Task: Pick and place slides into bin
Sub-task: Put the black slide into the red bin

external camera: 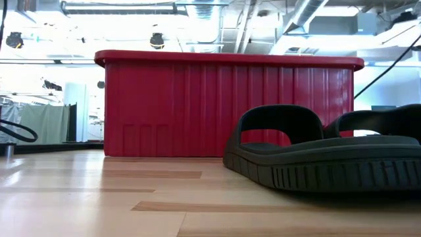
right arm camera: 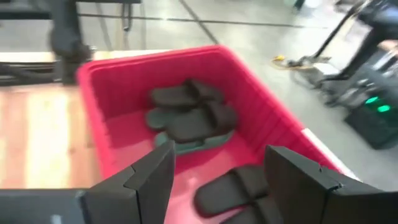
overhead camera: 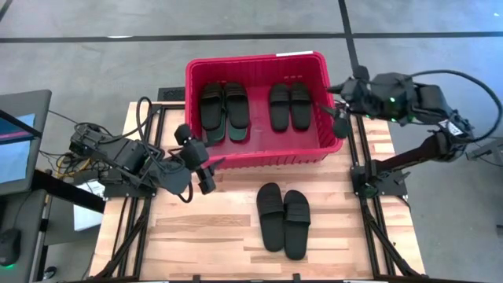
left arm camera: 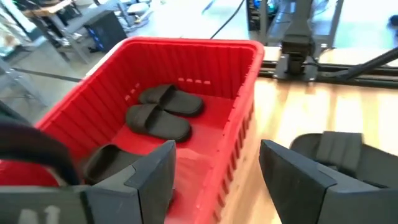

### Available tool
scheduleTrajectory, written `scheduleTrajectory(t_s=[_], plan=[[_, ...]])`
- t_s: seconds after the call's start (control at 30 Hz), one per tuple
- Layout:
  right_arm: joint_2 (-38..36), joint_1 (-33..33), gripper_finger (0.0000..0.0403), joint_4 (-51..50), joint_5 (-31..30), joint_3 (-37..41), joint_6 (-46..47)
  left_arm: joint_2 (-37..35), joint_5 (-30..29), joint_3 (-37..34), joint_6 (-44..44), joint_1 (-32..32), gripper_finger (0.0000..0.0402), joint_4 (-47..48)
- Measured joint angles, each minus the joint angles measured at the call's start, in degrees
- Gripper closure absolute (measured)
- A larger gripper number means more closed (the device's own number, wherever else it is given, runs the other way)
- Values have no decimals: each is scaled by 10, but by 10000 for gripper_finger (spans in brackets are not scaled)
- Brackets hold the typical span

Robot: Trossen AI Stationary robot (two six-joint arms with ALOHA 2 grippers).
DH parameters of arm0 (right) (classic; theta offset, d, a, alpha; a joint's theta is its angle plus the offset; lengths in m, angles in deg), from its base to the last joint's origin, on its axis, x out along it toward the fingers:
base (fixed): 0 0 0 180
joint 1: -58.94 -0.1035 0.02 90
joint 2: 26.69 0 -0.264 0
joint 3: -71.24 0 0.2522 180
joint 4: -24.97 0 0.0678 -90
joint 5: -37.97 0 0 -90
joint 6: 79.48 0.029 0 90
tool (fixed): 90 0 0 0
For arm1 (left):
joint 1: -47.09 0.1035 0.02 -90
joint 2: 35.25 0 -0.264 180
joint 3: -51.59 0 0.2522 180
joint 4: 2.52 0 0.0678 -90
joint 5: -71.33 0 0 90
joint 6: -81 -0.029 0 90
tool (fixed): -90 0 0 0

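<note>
Over on the left, the left gripper (overhead camera: 206,174) hangs above the pale wooden slatted table (overhead camera: 236,236), just outside the near-left corner of the bin, its two dark fingers (left arm camera: 149,180) spread apart with nothing between them. Next comes the large red plastic rectangular bin (overhead camera: 259,153) with ribbed walls and a rolled rim, standing at the far middle of the table. Inside it, toward the left wall, a pair of matte black rubber slides (overhead camera: 224,106) lies side by side, and a strip of sage-green slide (right arm camera: 180,144) peeks out from underneath them; toward the right wall lies a second pair of black slides (overhead camera: 289,105). On the bare wood in front of the bin, a little right of centre, a third pair of black open-toe slides (overhead camera: 284,219) sits side by side, clear of the bin wall. At the right, the right gripper (overhead camera: 339,119) hovers over the bin's right-hand rim, its fingers (right arm camera: 298,180) also held wide and empty. I can't make out any brand, label or lettering on the slides or the bin from here
</note>
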Motion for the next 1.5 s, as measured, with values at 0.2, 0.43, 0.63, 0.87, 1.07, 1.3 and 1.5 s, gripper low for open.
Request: scheduleTrajectory(t_s=[0.2, 0.43, 0.63, 0.87, 1.07, 1.3, 1.5], plan=[[-19, -81, 174, -28, 0, 0, 35, 0, 10, 0, 15, 0, 182, -39], [-44, -168, 175, -28, 0, 0, 34, 12, -12, 0, -12, 0, 182, -120], [-73, -228, 185, 8, -1, 17, 71, 24, -23, 0, -19, 1, 182, -143], [-127, -301, 205, 88, -28, 107, 87, 26, -60, 0, -4, 16, 181, -145], [-172, -344, 227, 152, -31, 224, 145, 27, -6, 0, 19, 39, 182, -147], [-200, -402, 245, 227, -29, 351, 192, 58, 134, 0, -14, 40, 182, -152], [-197, -447, 253, 295, -29, 409, 220, 106, 210, 0, 18, 19, 181, -148]])
